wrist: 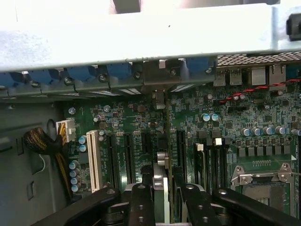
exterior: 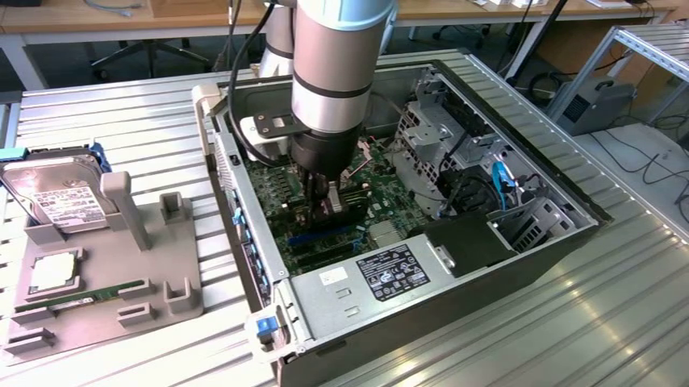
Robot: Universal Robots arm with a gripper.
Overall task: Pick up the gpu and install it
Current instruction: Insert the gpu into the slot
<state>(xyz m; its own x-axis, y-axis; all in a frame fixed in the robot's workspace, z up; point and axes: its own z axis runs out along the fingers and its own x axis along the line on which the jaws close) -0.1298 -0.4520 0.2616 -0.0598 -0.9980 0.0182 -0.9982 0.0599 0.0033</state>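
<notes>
Holding the gpu [wrist: 160, 188] on edge, clamped in its claw [wrist: 162, 200], above the motherboard [wrist: 263, 122] inside the open computer case [exterior: 560, 242], the arm should keep the card square to its slot, pressing evenly.

Lab: aluminium-profile bench [exterior: 129, 121], open PC case [exterior: 560, 234], office desks [exterior: 64, 16].
</notes>
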